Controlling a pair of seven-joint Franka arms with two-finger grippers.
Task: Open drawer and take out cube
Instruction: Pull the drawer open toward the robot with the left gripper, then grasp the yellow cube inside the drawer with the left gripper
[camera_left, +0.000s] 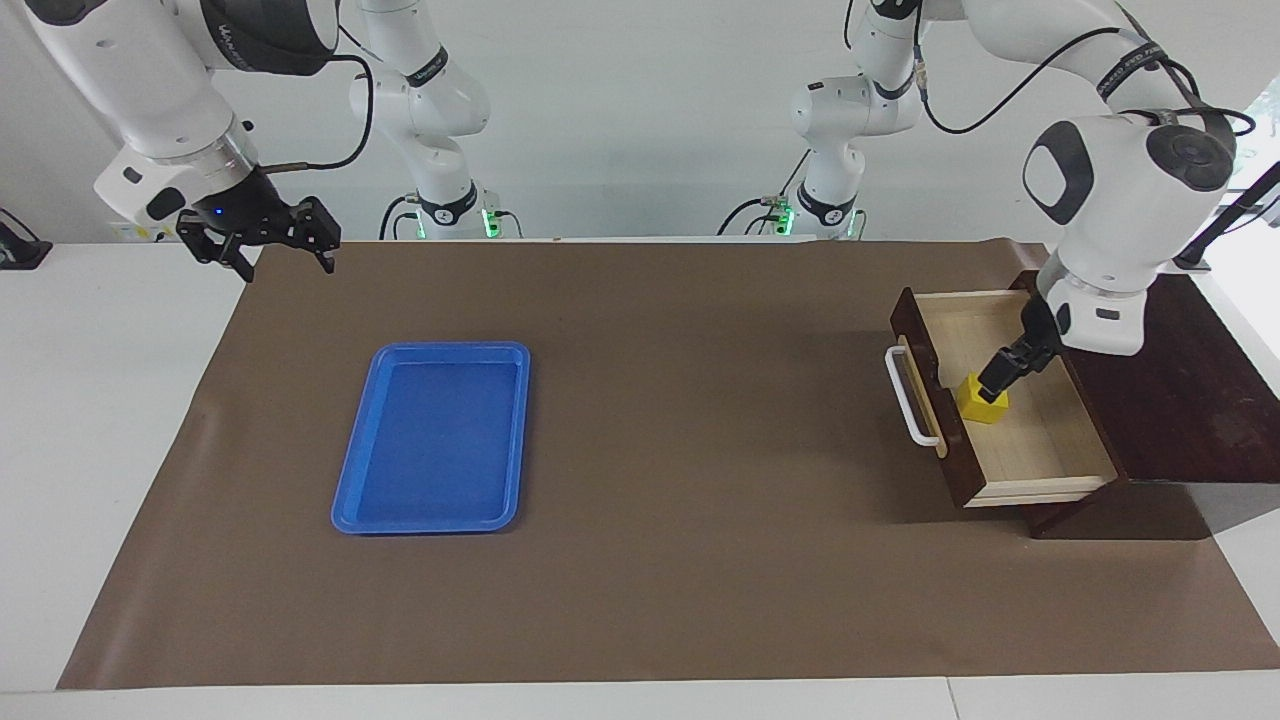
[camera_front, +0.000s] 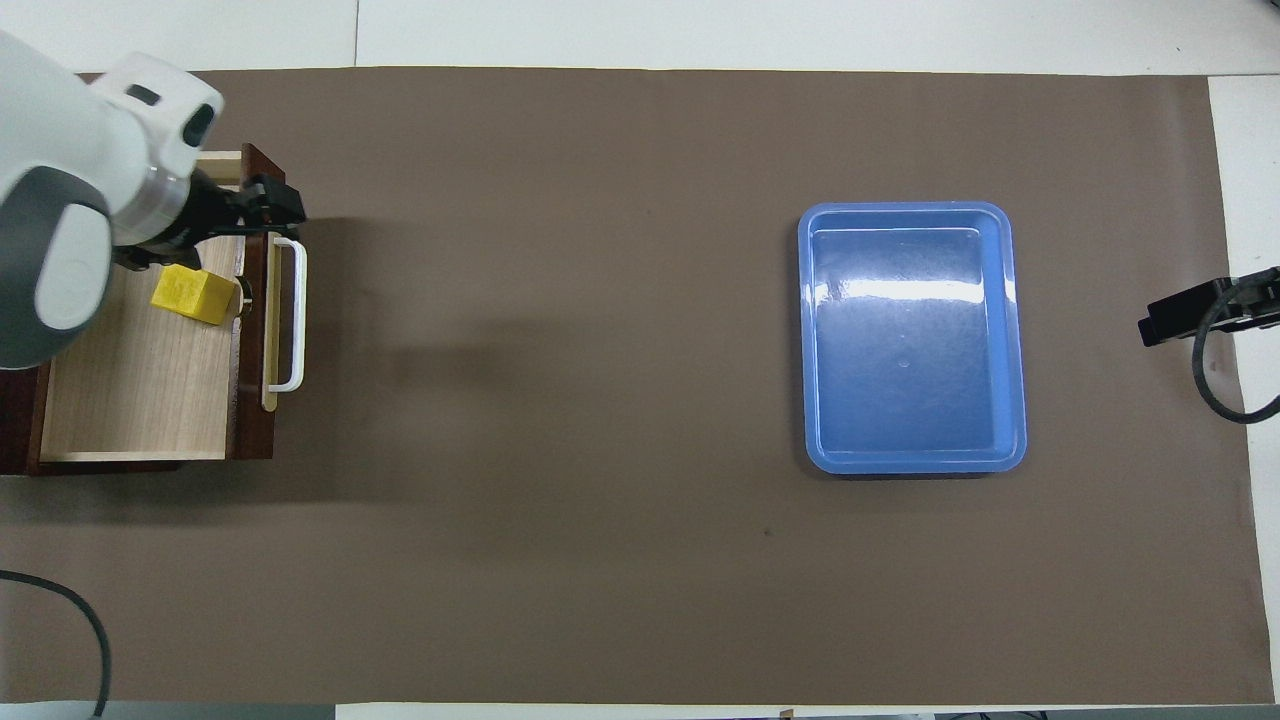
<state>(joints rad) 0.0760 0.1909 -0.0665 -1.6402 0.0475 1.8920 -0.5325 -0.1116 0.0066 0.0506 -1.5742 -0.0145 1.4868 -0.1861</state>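
Drawer (camera_left: 1010, 420) is standing pulled open. Left hand (camera_left: 1000, 385) is reaching inside, open above cube (camera_left: 982, 400) near drawer front. Right hand (camera_left: 262, 240) is waiting w/ fingers spread over table (camera_left: 700, 560) edge. Risk: off-centre grip letting cube slip, or clipping drawer front during lift.

2 high, opposed views, shared table (camera_left: 640, 600)

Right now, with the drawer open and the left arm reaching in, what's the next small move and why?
Probably lower the left gripper and close it on the cube, then lift. The drawer is pulled out, and the gripper is still above the cube, which rests on the drawer floor by the front panel. The right gripper waits, open, near the right arm's end.
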